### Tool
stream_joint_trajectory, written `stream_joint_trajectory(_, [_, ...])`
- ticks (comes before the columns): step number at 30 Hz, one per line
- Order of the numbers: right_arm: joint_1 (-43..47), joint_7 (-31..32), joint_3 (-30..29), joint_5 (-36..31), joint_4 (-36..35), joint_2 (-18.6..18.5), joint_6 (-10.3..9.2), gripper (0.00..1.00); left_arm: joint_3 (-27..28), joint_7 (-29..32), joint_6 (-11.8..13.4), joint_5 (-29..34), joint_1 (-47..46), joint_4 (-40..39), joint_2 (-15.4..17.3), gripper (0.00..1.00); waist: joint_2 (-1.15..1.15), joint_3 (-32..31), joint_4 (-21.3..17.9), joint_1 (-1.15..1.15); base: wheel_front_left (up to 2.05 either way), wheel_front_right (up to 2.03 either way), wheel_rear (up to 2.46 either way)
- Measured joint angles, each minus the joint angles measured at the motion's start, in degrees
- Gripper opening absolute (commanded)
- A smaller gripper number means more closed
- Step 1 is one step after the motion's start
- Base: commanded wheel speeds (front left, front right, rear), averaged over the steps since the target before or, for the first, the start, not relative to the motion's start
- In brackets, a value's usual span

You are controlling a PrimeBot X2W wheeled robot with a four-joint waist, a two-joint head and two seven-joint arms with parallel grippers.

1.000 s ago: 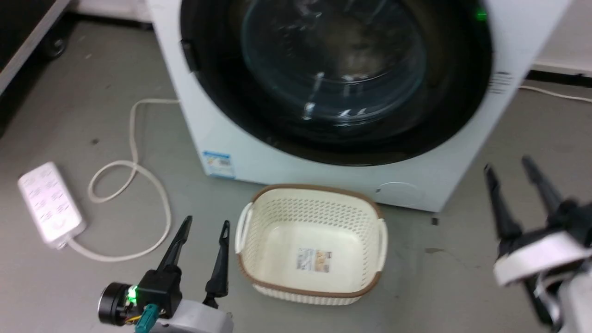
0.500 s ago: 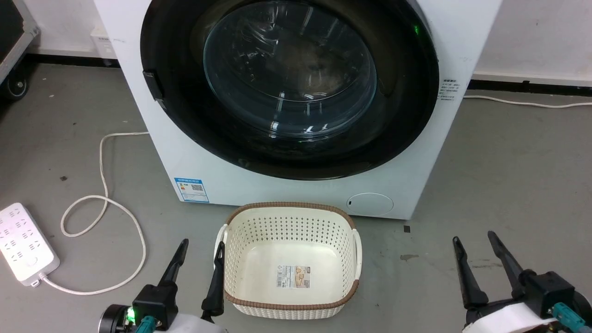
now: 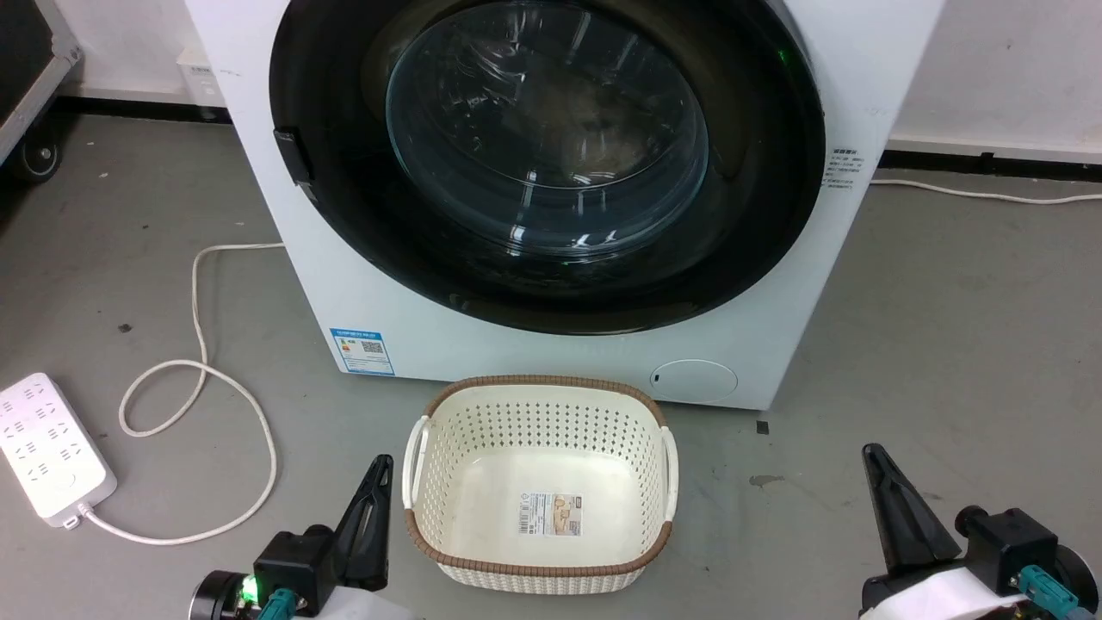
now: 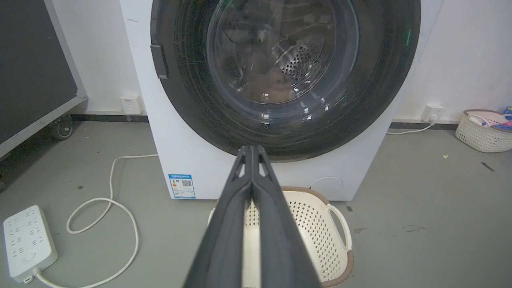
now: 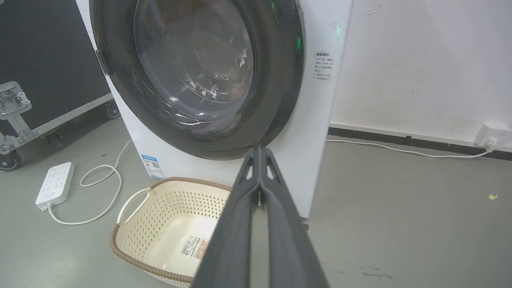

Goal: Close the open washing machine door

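The washing machine door (image 3: 547, 155), round and black-rimmed with a bulging glass bowl, lies flat against the front of the white machine (image 3: 482, 344). The same door (image 4: 280, 68) faces the left wrist, and the right wrist sees the door (image 5: 196, 76) from its right side. My left gripper (image 3: 379, 462) hangs low at the lower left, shut and empty, well short of the machine. Its fingers (image 4: 252, 149) press together. My right gripper (image 3: 871, 452) is at the lower right, also shut on nothing, with its tips (image 5: 260, 149) meeting in its wrist view.
An empty cream basket (image 3: 542, 381) with a brown rim stands on the floor right before the machine, between my grippers. A white power strip (image 3: 47, 448) and its looped cable (image 3: 198, 379) lie at the left. A black wheeled case (image 5: 40, 60) stands far left. Another basket (image 4: 484, 130) sits by the right wall.
Both grippers have gone from open to shut. The head camera swung and steadied a second ago, then shifted only slightly. The door and basket have stayed put.
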Motion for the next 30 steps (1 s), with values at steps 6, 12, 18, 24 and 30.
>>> stream_joint_trajectory(6, [0.00,0.55,0.09,-0.01,-0.37,0.00,0.00,0.00,0.22,0.68,0.02,0.14,0.00,-0.23,-0.01,0.00,0.00,-0.07,0.09,0.00,0.00,0.00,0.00])
stream_joint_trajectory(12, [0.00,1.25,0.18,-0.02,-0.83,0.00,0.00,0.00,0.56,1.35,0.07,0.38,0.00,-0.76,-0.02,0.00,0.00,-0.14,0.18,0.00,0.00,0.00,0.00])
stream_joint_trajectory(18, [0.00,1.96,0.30,-0.12,-1.26,0.01,0.00,0.00,0.86,2.03,0.19,0.59,-0.01,-1.15,-0.04,0.00,0.00,-0.21,0.28,0.00,0.00,0.00,0.00])
stream_joint_trajectory(24, [0.00,2.54,0.38,-0.45,-1.64,0.01,0.00,0.00,1.10,2.71,0.34,1.02,-0.01,-1.59,-0.07,0.00,0.00,-0.28,0.37,0.00,0.00,0.00,0.00])
stream_joint_trajectory(30, [0.00,3.32,0.47,-0.46,-2.12,0.02,0.00,0.00,1.32,3.43,0.58,1.18,-0.01,-2.01,-0.10,0.00,0.00,-0.35,0.46,0.00,0.00,0.00,0.00])
